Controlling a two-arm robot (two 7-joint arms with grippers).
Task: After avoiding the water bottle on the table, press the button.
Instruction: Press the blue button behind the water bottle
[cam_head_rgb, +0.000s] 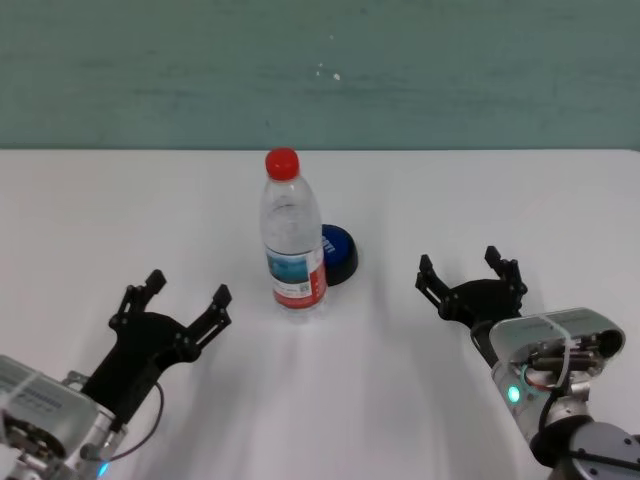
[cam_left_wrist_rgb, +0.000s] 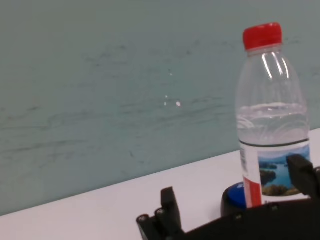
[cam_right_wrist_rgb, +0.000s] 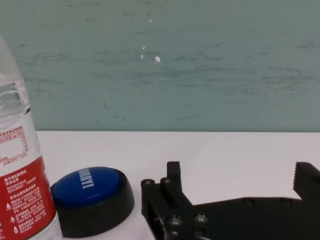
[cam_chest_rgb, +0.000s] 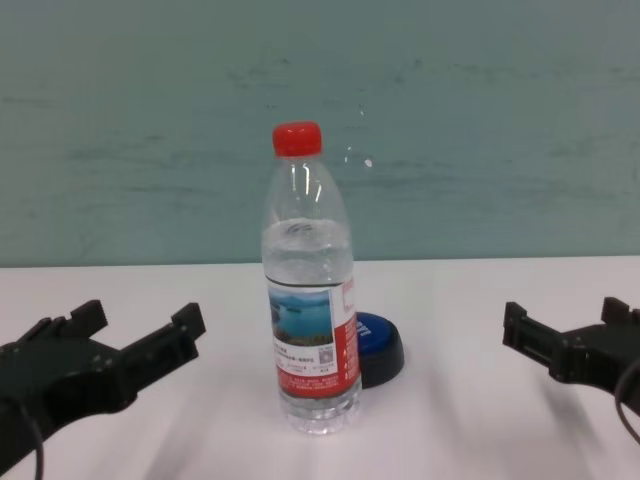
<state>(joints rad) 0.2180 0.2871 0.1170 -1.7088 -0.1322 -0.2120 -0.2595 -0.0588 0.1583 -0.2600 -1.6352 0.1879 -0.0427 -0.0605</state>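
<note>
A: Where does everything sit?

B: The water bottle (cam_head_rgb: 293, 238) stands upright in the middle of the table (cam_head_rgb: 80, 210), red cap on. The button (cam_head_rgb: 338, 254) lies just behind it and a little to the robot's right, its base looking as if it touches the bottle's foot or nearly so. From the chest view the bottle hides roughly the left half of the button.

A: And the arms?

B: Both hover low near the front edge. The left gripper (cam_head_rgb: 183, 301) has its fingers spread wide, holding nothing, to the left of the bottle. The right gripper (cam_head_rgb: 470, 272) is likewise spread and empty, to the right of the bottle and a bit nearer than the button.

A: Which arm should press?

B: I'd say the right one. In the right wrist view the button's blue dome is fully exposed beside the bottle's label, so that side looks like a clear path. The left arm would have to go around or over the bottle.

A: How to do it cleanly?

B: Lift first, travel forward and inward while keeping to the right of the bottle, then come down from above onto the right half of the dome. Drawing the fingers together before descending would narrow the tool, so nothing clips the bottle, which looks tall and easy to tip
</note>
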